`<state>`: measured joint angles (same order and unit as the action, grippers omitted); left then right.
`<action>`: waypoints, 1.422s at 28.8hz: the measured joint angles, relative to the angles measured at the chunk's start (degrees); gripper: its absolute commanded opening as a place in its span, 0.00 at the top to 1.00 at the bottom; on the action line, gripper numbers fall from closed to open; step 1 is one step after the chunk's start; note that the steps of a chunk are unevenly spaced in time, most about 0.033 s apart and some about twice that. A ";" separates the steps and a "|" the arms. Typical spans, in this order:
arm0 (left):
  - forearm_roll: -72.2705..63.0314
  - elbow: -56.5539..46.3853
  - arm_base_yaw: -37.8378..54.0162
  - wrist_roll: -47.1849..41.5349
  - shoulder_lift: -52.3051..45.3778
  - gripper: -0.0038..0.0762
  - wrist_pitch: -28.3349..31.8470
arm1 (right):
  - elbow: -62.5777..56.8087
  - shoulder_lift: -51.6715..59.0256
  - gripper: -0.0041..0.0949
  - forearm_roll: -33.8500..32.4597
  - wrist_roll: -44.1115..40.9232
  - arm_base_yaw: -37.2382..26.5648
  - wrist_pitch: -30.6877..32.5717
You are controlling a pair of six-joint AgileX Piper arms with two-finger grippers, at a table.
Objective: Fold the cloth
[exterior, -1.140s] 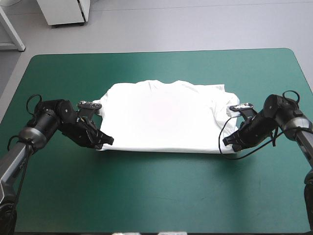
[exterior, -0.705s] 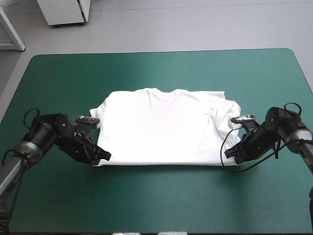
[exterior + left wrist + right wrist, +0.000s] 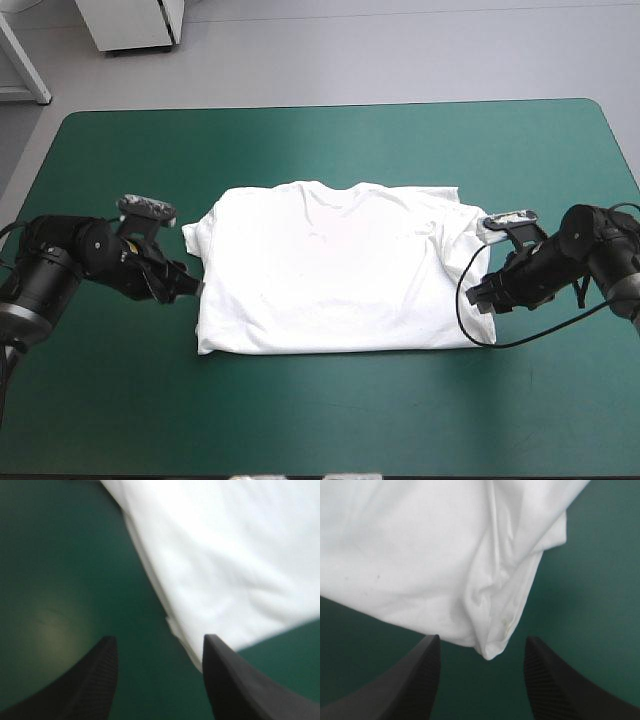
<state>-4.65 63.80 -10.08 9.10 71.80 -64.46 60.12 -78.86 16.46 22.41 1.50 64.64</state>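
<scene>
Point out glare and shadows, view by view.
High view: soft sheen on the teal-green cover beyond the T-shirt. Left wrist view: a pale glare patch on the cover beside the left gripper. Right wrist view: grey shading in the T-shirt's creases, shadow under its edge.

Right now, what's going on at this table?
A white short-sleeved T-shirt lies flat as a rough rectangle in the middle of the teal-green cover, collar toward the far edge. The left gripper is raised beside its left edge and the right gripper beside its right edge, both with their black fingers open. Neither holds the T-shirt. A bunched corner lies just ahead of the right gripper.
</scene>
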 measured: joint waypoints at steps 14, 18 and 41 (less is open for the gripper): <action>1.65 19.33 7.70 1.06 26.38 0.46 7.95 | 6.74 0.00 0.46 -0.44 -1.42 0.40 1.44; -0.70 22.82 7.70 1.45 32.32 0.46 8.35 | 6.74 0.00 0.46 -0.96 -1.46 1.81 1.44; -2.96 27.87 7.92 1.62 43.62 0.89 8.94 | 6.78 0.00 0.46 -1.49 -1.46 2.46 1.14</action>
<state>-7.61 91.67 -2.16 10.72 115.41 -55.51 66.90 -78.86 14.97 20.94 3.96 65.78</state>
